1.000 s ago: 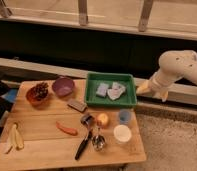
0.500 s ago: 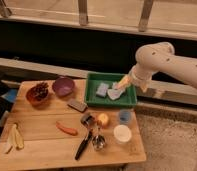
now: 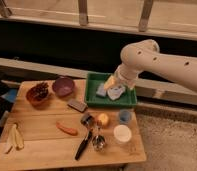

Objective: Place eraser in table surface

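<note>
- Table surface (image 3: 42, 147): light-brown wood, plank lines.
- Eraser (image 3: 77, 105): dark grey-brown with a lighter edge.
- Tray (image 3: 93, 103): green.
- Sponge pieces (image 3: 116, 92): pale grey-blue.
- Gripper (image 3: 110, 81), over the tray: pale yellow.
- Arm (image 3: 157, 62): cream, dotted with small dark holes.
- Bowl (image 3: 63, 86): purple.
- Second bowl (image 3: 32, 99): reddish brown, dark red fruit inside.
- Carrot (image 3: 67, 129): orange.
- Small cup (image 3: 124, 116): blue.
- Larger cup (image 3: 122, 134): white.

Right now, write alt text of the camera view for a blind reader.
A white robot arm holds its gripper above a green tray of pale sponges at the back of a wooden table surface. A dark eraser lies on the wood beside the tray, near two bowls.
</note>
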